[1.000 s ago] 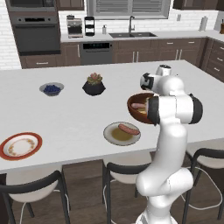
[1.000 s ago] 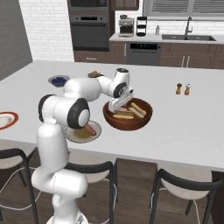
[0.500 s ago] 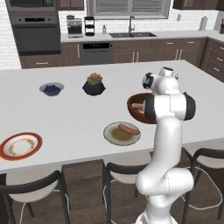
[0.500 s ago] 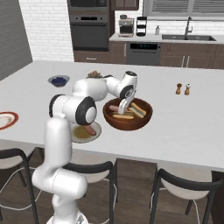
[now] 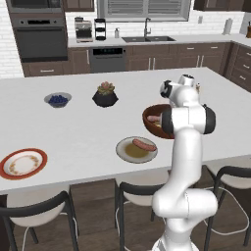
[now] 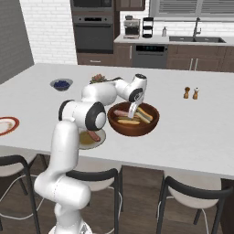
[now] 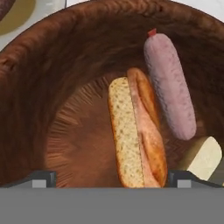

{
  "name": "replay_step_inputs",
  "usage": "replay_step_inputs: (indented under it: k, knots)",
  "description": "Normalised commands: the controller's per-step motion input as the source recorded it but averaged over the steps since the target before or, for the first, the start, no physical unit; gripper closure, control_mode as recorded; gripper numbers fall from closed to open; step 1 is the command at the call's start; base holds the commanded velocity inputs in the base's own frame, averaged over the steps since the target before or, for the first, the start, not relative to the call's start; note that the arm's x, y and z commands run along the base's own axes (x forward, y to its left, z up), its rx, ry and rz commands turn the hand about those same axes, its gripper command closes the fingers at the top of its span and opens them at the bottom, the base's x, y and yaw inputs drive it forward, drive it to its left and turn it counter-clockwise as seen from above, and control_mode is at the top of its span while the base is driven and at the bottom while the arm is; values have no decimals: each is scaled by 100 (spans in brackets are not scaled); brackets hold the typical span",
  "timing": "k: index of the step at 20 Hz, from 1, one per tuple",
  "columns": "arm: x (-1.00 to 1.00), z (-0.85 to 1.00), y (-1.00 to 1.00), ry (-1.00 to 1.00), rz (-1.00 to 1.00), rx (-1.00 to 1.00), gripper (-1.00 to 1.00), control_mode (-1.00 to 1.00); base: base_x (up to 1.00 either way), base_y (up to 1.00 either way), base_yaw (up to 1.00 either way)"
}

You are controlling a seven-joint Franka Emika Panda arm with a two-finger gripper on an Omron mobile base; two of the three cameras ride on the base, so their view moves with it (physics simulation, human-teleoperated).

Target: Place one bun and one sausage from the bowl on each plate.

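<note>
White surface (image 5: 88,132) spans the kitchen island, w/ dark stools along its near edge. Arm reaches fwd from the near side & bends down over the reddish-brown bowl (image 6: 116,126), which sits right of centre on the surface, near-ish edge. End effector (image 6: 133,111) hangs inside the bowl, fingers spread wide, tips just showing at the bottom of the hand view, nothing between them. In the bowl: a split bun (image 7: 135,135) lying directly ahead of the tips, a pinkish sausage (image 7: 169,85) just beside it on the right, and a pale bun end (image 7: 202,158) at the lower right; right base view shows more buns/sausages in there, can't count them. Pale grey plate (image 5: 128,152) w/ brownish centre is just left of the bowl, nearer the front edge, carrying one sausage (image 5: 144,144). Orange-rimmed plate (image 5: 7,162) is far left by the near edge, well apart from the bowl. Further back: black plant pot (image 5: 105,95), then small grey bowl of blue berries (image 5: 58,100) to its left. Two small shakers (image 6: 191,93) stand right of the bowl, toward the far side.
</note>
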Motion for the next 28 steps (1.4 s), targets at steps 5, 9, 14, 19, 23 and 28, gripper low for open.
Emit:
replay_step_inputs:
  k: [5, 9, 14, 19, 23, 28]
  knots:
    - [52, -1, -3, 0, 2, 0, -100, -100, 0, 0, 0]
    - [39, -19, -5, 0, 0, 0, -100, -100, 0, 0, 0]
    - [9, -40, 0, 0, 1, 0, -100, -100, 0, 0, 0]
    - [0, -37, 0, 0, 0, 0, -100, -100, 0, 0, 0]
    - [0, -28, 0, 0, 0, 0, -100, -100, 0, 0, 0]
    - [0, -24, 2, 0, 0, 0, -100, -100, 0, 0, 0]
